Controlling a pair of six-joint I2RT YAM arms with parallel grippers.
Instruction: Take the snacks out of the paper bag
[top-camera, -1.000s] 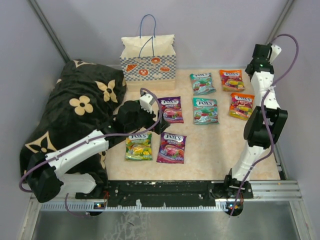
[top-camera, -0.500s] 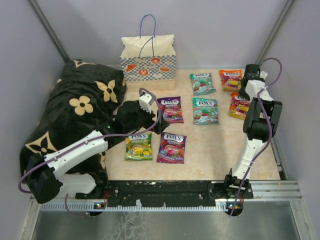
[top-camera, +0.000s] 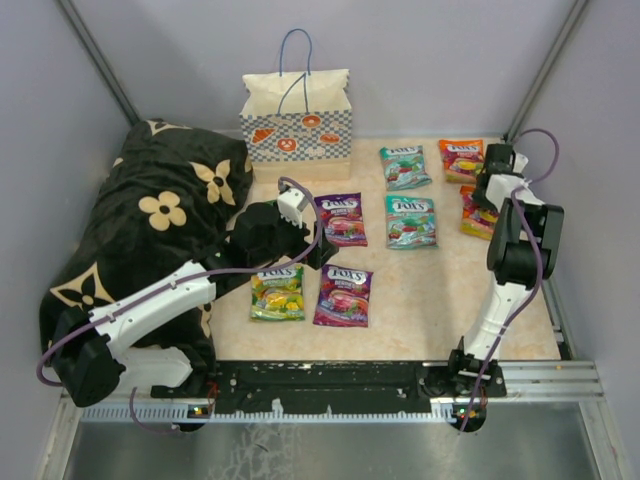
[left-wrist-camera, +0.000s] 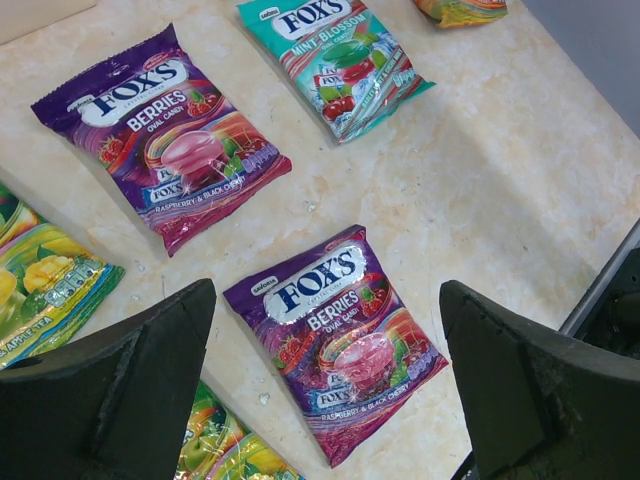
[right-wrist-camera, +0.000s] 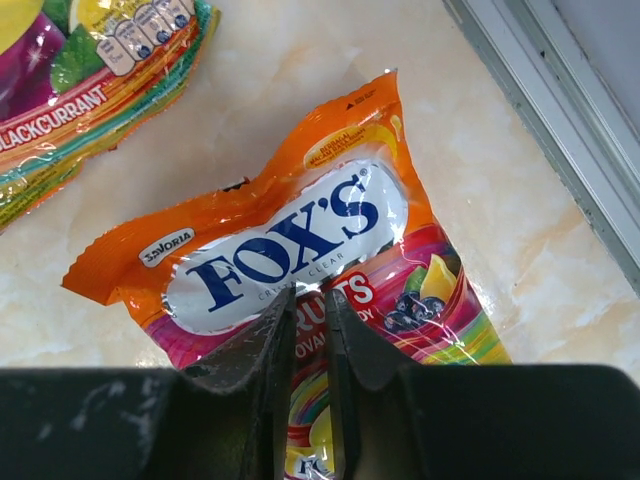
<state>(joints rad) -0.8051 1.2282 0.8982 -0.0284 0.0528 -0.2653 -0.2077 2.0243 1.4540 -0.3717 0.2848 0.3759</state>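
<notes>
The paper bag (top-camera: 295, 125) stands upright at the back, blue handles up. Several FOX'S packets lie flat on the table: two teal (top-camera: 404, 166) (top-camera: 410, 220), two purple (top-camera: 341, 218) (top-camera: 344, 295), two green (top-camera: 278, 291), and two orange (top-camera: 462, 158) (top-camera: 474, 215). My left gripper (top-camera: 322, 256) is open and empty above the near purple packet (left-wrist-camera: 335, 335), which lies between its fingers (left-wrist-camera: 150, 370). My right gripper (top-camera: 490, 188) is shut, hovering low over the near orange packet (right-wrist-camera: 290, 240), which it partly hides in the top view.
A black flower-patterned cushion (top-camera: 150, 220) fills the left side beside my left arm. A metal rail (right-wrist-camera: 560, 130) runs along the table's right edge, close to the orange packet. Grey walls close in the back and sides.
My right arm has swung down from upright at the back right to low over the near orange packet. The left arm and the packets have not moved.
</notes>
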